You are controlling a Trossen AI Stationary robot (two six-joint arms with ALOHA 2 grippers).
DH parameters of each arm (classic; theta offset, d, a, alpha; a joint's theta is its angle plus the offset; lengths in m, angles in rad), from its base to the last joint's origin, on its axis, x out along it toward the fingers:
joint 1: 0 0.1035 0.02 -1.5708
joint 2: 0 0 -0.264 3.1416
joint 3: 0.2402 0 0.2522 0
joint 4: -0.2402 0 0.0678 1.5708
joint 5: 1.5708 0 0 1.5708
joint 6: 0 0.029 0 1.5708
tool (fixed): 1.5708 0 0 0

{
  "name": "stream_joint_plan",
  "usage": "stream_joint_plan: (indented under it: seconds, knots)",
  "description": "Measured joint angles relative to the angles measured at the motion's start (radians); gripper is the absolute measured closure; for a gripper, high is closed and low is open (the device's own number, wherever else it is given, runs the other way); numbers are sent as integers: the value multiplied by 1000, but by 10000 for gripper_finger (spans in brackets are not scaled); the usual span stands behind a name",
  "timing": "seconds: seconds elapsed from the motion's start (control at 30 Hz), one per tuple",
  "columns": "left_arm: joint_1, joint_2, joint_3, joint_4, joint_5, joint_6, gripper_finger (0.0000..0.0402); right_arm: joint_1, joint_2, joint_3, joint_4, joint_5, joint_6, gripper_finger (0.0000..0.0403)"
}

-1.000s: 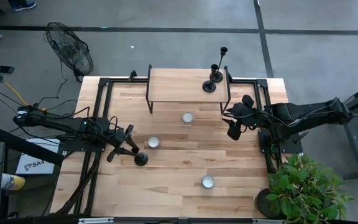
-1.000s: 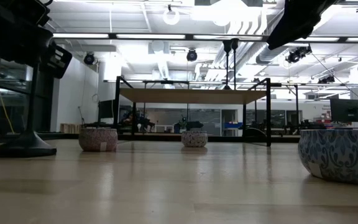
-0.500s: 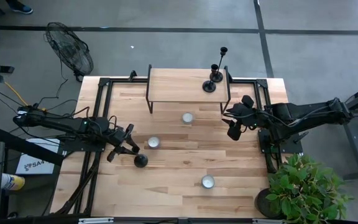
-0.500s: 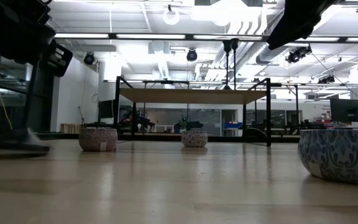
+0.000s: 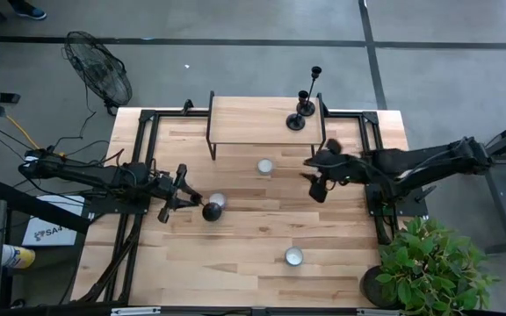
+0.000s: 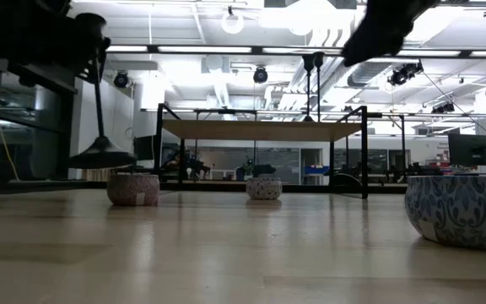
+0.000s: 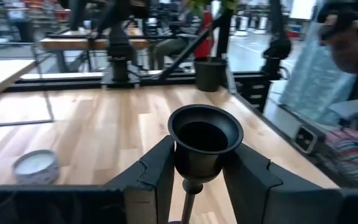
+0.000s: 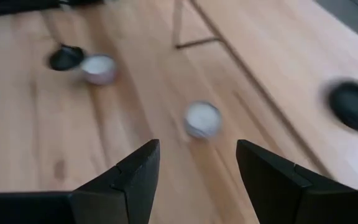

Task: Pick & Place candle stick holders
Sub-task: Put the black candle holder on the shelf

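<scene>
Wooden surface (image 5: 253, 237) under bright shop lights, a raised shelf (image 5: 253, 118) at the far edge, and two candle stick holders (image 5: 303, 107) already standing on its right end. The left gripper (image 5: 183, 194) is the one at work: its fingers (image 7: 157, 180) are clamped on the stem just under the cup of the third candlestick (image 7: 204, 138), and in the low view the round base hangs clear of the wood, up above the nearest little patterned bowl (image 6: 133, 187). From above, that base sits right beside the same bowl (image 5: 218, 201), so the carry calls for more height before any swing toward the shelf. The grip is high on a thin stem with the heavy base below; slow travel should stop it pendulum-swinging or slipping. Best landing looks like the bare left or middle of the shelf, base brought down flat and well apart from the pair already there. The right gripper (image 5: 316, 183) hovers with fingers apart and nothing between them, above the surface near the middle bowl (image 5: 264, 166); it sits close to the route, so the left arm wants a line that passes clear of it.
</scene>
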Motion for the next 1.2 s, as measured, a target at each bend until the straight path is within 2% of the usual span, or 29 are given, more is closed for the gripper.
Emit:
stream_joint_plan:
  seconds: [0.3, 0.63, 0.9, 1.2]
  knots:
    - [0, 0, 0, 75, -25, -1, 286, 0, 240, 0, 449, -158, -144, 194]
    - [0, 1, 0, 115, -108, 2, 286, -4, 464, 0, 851, -229, -215, 194]
    - [0, 89, 45, 187, -188, 51, 286, -8, 525, 46, 904, -268, -231, 194]
    - [0, 352, 242, 194, -242, 136, 286, -8, 525, 109, 903, -276, -283, 194]
